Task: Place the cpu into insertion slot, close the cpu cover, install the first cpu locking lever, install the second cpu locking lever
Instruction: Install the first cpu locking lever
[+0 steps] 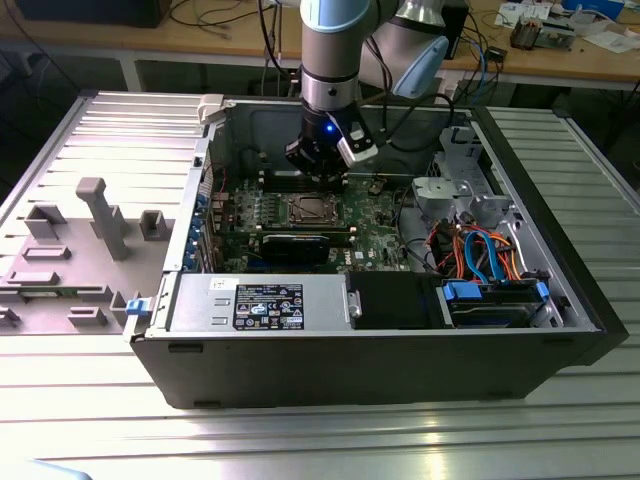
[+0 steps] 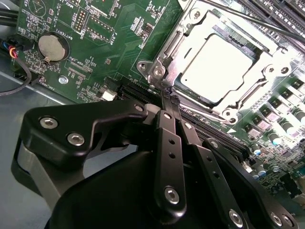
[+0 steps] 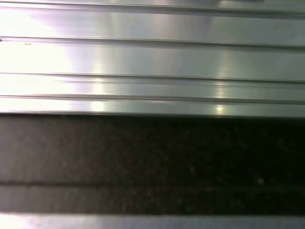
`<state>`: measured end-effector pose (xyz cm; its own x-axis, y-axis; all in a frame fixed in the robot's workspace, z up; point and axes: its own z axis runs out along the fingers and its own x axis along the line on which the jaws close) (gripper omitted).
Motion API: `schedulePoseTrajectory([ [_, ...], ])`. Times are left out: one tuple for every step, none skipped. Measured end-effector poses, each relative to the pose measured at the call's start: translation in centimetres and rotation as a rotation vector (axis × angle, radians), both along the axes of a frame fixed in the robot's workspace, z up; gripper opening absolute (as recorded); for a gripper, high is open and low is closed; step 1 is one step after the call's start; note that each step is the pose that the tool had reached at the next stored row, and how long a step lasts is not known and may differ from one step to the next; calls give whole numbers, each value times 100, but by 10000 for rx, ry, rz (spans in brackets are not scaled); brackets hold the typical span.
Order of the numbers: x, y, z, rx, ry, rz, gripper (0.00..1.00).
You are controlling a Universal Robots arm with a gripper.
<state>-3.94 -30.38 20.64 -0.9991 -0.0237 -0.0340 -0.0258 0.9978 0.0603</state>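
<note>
Open PC case (image 1: 370, 340) lay on the ribbed metal surface (image 1: 300, 440), arm (image 1: 330, 50) reaching down into it w/ the hand (image 1: 318, 160) low over the green board (image 1: 380, 245), just behind the slot (image 1: 305, 209). In the second wrist view the hand (image 2: 167, 95) was clenched, fingers (image 2: 170, 143) pressed together w/ nothing between them, tips right at the socket's corner by a screw post (image 2: 157, 71). CPU (image 2: 217, 62) already sat in the slot (image 2: 190, 95), silver top showing thru the cover (image 2: 267, 62), which lay flat over it. A thin lever rod (image 2: 243, 19) ran along the far side; can't tell if it was latched. Risks, as I judge: tips so near the frame edge could slip off a lever & scrape the board or nearby parts; a lever pushed at the wrong angle could miss its hook & spring back, leaving the cover loose.
</note>
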Motion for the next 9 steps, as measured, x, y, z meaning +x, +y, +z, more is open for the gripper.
schedulePoseTrajectory([
  [0, 0, 3, 1, 0, 0, 11],
  [0, 0, 9, 0, 1, 0, 11],
  [0, 0, 21, 1, 0, 0, 11],
  [0, 0, 42, 0, 0, 0, 11],
  [0, 0, 44, 2, -2, 0, 11],
  [0, 0, 44, 3, -3, 0, 11],
  [0, 0, 44, 2, -2, 0, 11],
  [0, 0, 41, 0, -1, 0, 11],
  [0, -1, 35, -2, 1, 1, 11],
])
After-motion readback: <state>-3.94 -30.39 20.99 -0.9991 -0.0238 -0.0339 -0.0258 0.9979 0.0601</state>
